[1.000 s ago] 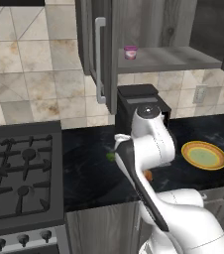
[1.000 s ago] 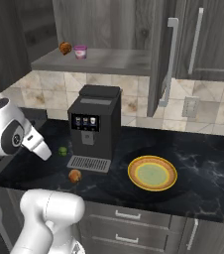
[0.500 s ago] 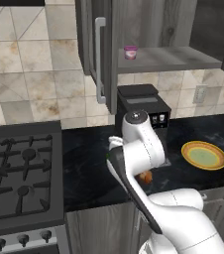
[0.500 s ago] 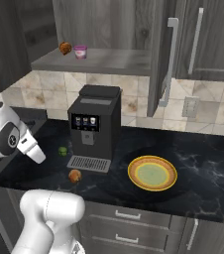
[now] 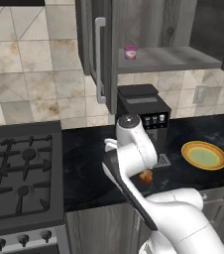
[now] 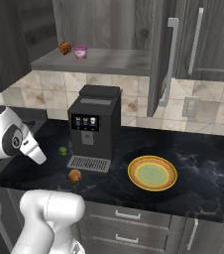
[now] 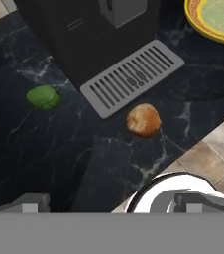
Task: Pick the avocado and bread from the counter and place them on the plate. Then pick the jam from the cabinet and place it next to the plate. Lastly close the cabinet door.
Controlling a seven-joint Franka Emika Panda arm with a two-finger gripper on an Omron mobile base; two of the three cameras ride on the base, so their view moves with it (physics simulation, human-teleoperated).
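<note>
High above the black counter (image 7: pixel 29 144), my gripper (image 7: pixel 115 203) is open and holds nothing; its fingertips (image 7: pixel 30 202) show at the bottom of the hand view. The green avocado (image 7: pixel 43 97) (image 6: pixel 63 151) lies left of the coffee machine's drip tray. In front of that tray rests the orange-brown bread (image 7: pixel 143 120) (image 6: pixel 75 175) (image 5: pixel 144 176). The yellow plate (image 6: pixel 152 173) (image 5: pixel 203 155) (image 7: pixel 218 22) sits to the right of the machine. The pink jam (image 6: pixel 80 51) (image 5: pixel 130 51) stands on the shelf of the open cabinet (image 6: pixel 99 60). The cabinet door (image 6: pixel 159 54) (image 5: pixel 104 54) stands open.
A black coffee machine (image 6: pixel 93 126) (image 5: pixel 142 116) stands between avocado and plate, with its grated drip tray (image 7: pixel 132 77) in front. A brown lump (image 6: pixel 65 47) sits beside the jam on the shelf. A gas stove (image 5: pixel 20 173) lies to the left.
The arm has swung over the counter in front of the coffee machine and now hides the avocado in the left base view. The gripper has stayed open. Nothing on the counter has moved.
</note>
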